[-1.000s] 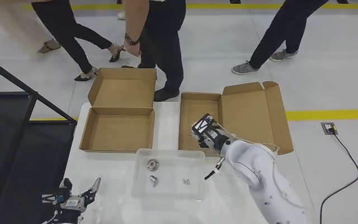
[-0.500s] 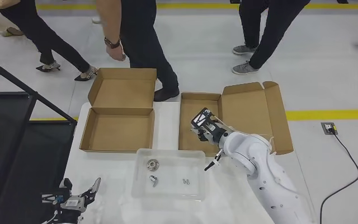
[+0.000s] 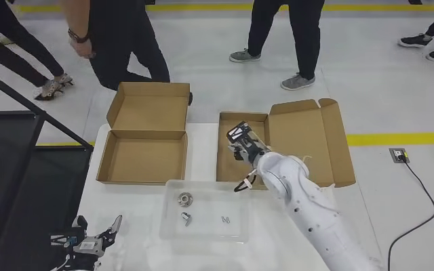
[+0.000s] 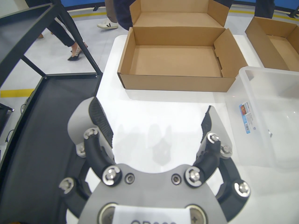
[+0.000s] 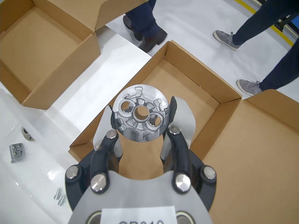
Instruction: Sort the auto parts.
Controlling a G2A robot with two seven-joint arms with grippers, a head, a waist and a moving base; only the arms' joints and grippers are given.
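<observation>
My right gripper (image 5: 143,117) is shut on a round grey metal disc (image 5: 140,113) with several holes, held above the right cardboard box (image 5: 201,99). From above, the right gripper (image 3: 239,140) hangs over that right box (image 3: 232,162). A clear plastic bin (image 3: 203,234) at the table's front holds a round part (image 3: 184,199), a small bracket (image 3: 186,217) and two bolts (image 3: 225,219). My left gripper (image 4: 154,115) stands open over bare table near the front left corner; from above the left gripper (image 3: 95,238) has nothing between its fingers.
An open left cardboard box (image 3: 119,159) stands at the back left, seen in the left wrist view as the left box (image 4: 177,80). A black rack (image 3: 27,135) borders the table's left side. People walk on the floor behind the table.
The right gripper has carried the disc farther back and a little left over the right box. The left arm has not moved. The people behind have shifted.
</observation>
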